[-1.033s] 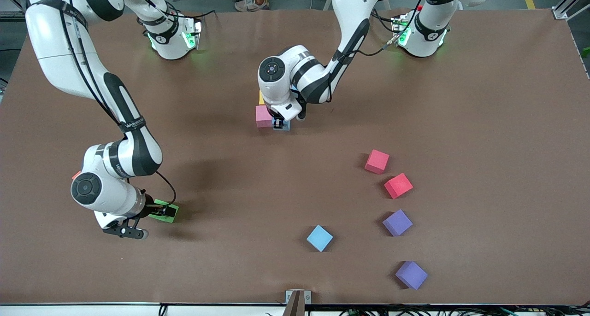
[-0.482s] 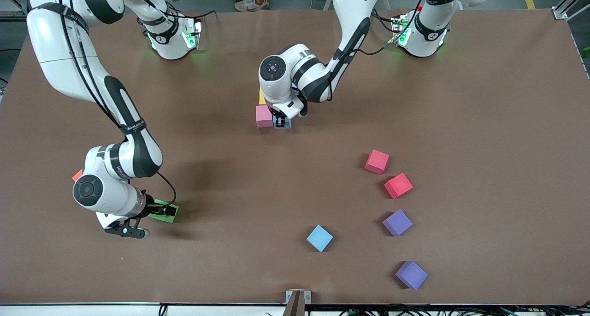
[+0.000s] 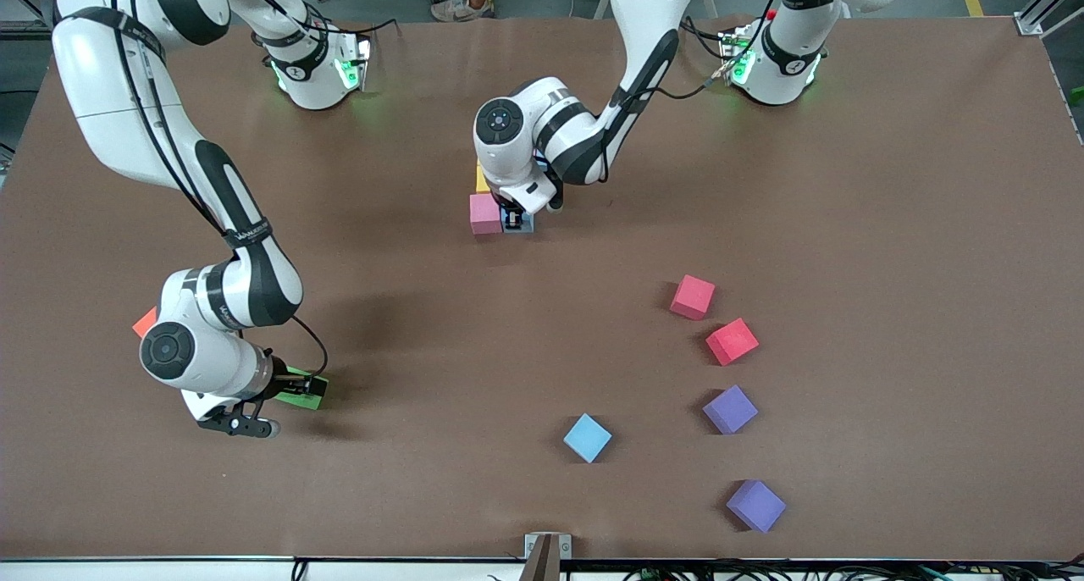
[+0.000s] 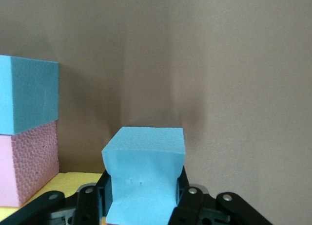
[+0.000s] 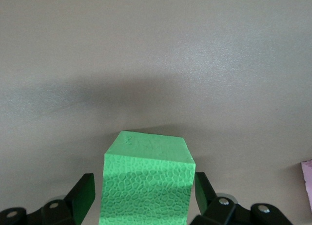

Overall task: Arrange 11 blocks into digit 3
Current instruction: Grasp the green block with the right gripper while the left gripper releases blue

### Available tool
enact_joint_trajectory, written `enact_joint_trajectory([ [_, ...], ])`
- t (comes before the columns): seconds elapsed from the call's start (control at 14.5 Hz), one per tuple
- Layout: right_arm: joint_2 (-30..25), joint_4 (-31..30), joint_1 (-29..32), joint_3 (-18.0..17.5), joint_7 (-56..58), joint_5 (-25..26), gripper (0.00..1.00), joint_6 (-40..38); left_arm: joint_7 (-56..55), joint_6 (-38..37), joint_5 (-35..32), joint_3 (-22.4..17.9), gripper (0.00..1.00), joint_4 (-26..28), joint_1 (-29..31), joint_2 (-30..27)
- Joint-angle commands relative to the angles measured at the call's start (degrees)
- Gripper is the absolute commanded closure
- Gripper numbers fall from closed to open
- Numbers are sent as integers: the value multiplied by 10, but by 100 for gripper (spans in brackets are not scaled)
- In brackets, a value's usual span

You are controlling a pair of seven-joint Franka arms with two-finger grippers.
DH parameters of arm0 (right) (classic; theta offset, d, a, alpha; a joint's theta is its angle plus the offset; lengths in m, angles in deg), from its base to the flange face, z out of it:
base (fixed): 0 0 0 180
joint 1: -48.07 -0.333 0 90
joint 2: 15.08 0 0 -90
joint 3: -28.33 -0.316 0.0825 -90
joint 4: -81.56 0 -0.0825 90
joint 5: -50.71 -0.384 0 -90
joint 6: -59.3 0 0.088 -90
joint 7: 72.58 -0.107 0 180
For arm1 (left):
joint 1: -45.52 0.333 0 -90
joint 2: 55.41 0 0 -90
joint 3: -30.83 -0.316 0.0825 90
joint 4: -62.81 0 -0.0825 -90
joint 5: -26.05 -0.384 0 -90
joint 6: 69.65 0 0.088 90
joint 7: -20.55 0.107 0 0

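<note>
While the left gripper [image 3: 513, 218] is clenching a light blue block [image 4: 144, 178], it should be seating it flush at the pink block's [image 3: 484, 213] three o'clock. The right gripper [image 3: 296, 388] is straddling the green block [image 5: 146, 186]; those fingers are not pressing yet.

Bare table [image 3: 406, 293] lies open between pink block [image 3: 484, 213] and green block [image 3: 302, 392].

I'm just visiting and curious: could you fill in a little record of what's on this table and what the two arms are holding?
left gripper: shut on light blue block, beside pink block
right gripper: open around green block
loose blocks: two red, two purple, one blue
yellow block: touching the pink one
</note>
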Motion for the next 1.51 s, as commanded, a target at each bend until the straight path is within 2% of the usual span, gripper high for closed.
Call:
enact_joint_trajectory([
  [0.0,9,9,3,-5,3,8,28,3,2,3,6,8,84,24,-6,-2],
  [0.07,11,10,4,-5,3,8,32,2,2,3,5,8,83,24,-6,-1],
  [0.21,12,10,4,-5,4,8,43,3,6,4,4,8,71,24,-5,0],
  [0.28,12,10,4,-4,4,8,47,3,8,4,3,7,54,23,-5,-1],
  [0.34,11,10,4,-4,4,8,49,3,9,4,3,7,44,23,-5,-1],
  [0.41,10,10,4,-5,5,8,49,3,10,2,-1,7,28,23,-5,-1],
  [0.48,7,9,3,-5,5,4,49,3,10,1,-6,7,18,23,-5,-2],
  [0.55,2,9,0,-5,5,0,49,1,10,-2,-10,7,0,23,-5,-4],
  [0.96,-38,-35,-32,-12,5,-2,49,-12,31,-57,-26,6,0,16,1,-59],
  [1.17,-63,-73,-50,-24,-2,-2,49,-10,49,-82,-64,6,0,15,2,-80],
  [1.45,-118,-134,-98,-32,-3,-3,49,-4,151,-97,-85,-2,0,15,33,-90],
])
